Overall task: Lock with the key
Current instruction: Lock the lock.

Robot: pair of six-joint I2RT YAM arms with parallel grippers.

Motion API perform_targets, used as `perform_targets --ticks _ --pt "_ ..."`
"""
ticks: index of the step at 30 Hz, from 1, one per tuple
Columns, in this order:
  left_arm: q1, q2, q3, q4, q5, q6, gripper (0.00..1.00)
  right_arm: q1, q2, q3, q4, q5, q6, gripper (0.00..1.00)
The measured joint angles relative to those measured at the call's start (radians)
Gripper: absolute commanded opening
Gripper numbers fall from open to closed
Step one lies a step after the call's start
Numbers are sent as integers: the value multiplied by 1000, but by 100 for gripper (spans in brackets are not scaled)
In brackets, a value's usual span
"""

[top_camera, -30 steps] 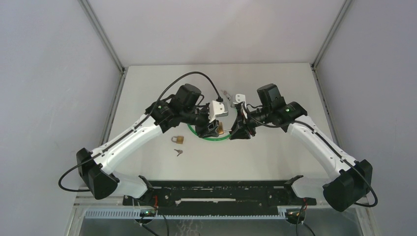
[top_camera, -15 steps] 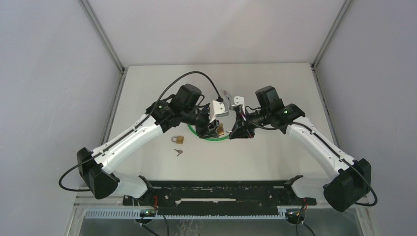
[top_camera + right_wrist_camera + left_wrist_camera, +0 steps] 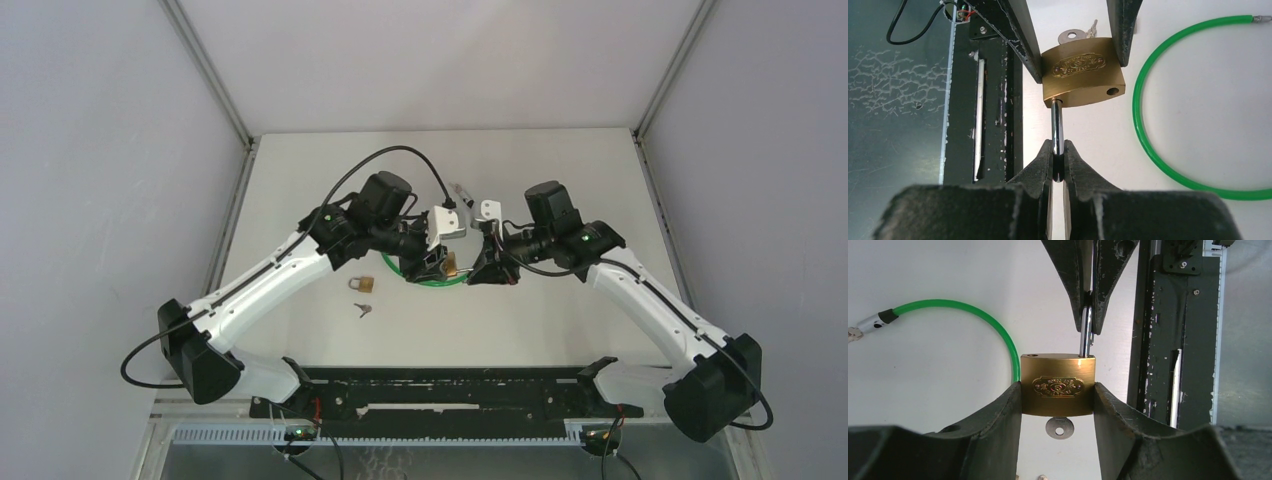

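White table (image 3: 552, 167) | left end effector (image 3: 1057, 390) clamps padlock (image 3: 1058, 371) | right end effector (image 3: 1058, 156) pinches shackle (image 3: 1057, 125)

The left arm (image 3: 270, 280) and the right arm (image 3: 650, 295) both stretch forward and bend inward, so their wrists face each other tip to tip. The left gripper (image 3: 1057, 397) clamps a padlock (image 3: 1058, 385) by its two sides, fingers apart at the body's width. Straight ahead of those fingertips, the right gripper (image 3: 1058, 165) pinches the shackle (image 3: 1056, 125), its fingers almost touching.
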Motion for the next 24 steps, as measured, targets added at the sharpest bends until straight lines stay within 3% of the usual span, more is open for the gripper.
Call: perform_targets --ticks 6,11,19,24 --pt "-1 0 0 22 -6 42 72 -27 -10 -2 4 -10 10 0" --pt "0 -19 0 29 -40 85 88 -86 -35 -16 -14 -23 20 0" --pt "0 -80 0 30 -37 128 89 -124 -64 -24 -14 -61 52 0" --pt "0 -79 1 31 -31 132 83 -127 -83 -25 11 -85 85 0"
